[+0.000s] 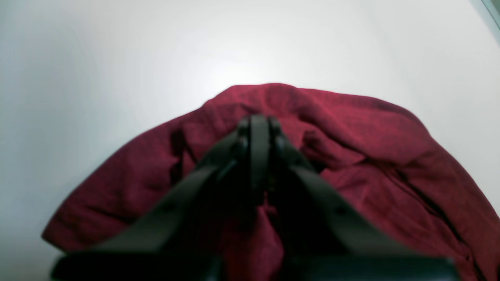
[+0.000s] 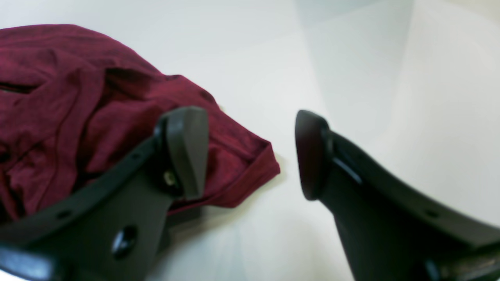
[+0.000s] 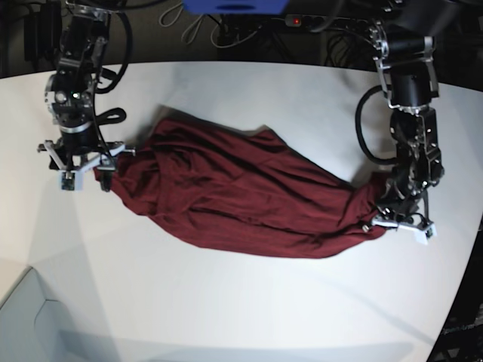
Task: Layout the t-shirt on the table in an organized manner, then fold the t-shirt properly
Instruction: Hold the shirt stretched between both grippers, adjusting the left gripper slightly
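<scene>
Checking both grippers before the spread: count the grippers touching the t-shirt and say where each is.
2: the left gripper is shut on the t-shirt at its right end in the base view; the right gripper, open, is at its left end.

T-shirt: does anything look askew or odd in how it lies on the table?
Yes. The t-shirt lies bunched and wrinkled, slanting diagonally across the table, with no sleeves or collar spread out. The left tool is shut on one end; the right tool stands open by the other.

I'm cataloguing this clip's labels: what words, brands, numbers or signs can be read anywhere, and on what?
None can be read.
The t-shirt is plain maroon, with no print or tag showing.
The table is bare white.
Both arms show no legible markings.
</scene>
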Robot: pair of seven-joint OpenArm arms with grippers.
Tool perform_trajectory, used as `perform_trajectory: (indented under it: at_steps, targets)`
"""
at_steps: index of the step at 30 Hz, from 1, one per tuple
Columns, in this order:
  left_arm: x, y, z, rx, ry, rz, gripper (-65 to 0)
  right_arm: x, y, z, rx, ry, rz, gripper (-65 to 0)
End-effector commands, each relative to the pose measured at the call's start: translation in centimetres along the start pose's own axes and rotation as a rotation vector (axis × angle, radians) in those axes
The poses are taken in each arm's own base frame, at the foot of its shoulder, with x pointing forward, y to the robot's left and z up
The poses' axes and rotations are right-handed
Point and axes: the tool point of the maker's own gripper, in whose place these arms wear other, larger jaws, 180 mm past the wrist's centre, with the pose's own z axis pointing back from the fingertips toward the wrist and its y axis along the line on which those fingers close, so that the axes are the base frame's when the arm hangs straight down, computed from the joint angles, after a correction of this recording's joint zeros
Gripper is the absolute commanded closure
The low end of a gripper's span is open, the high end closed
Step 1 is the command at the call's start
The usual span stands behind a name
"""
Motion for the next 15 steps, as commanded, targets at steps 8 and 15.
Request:
perform_trajectory:
  at_steps: [8, 15]
  targets:
    - [5.4, -2.4, 1.6, -0.063, -0.144, -0.022, -0.2, 1.6, -0.2, 0.1, -0.005, -0.055, 0.002, -35.9]
    - [6.0, -1.8, 1.8, -0.049, -0.149, -0.04, -3.9, 1.5, -0.2, 0.2, -0.005, -0.054, 0.004, -35.9]
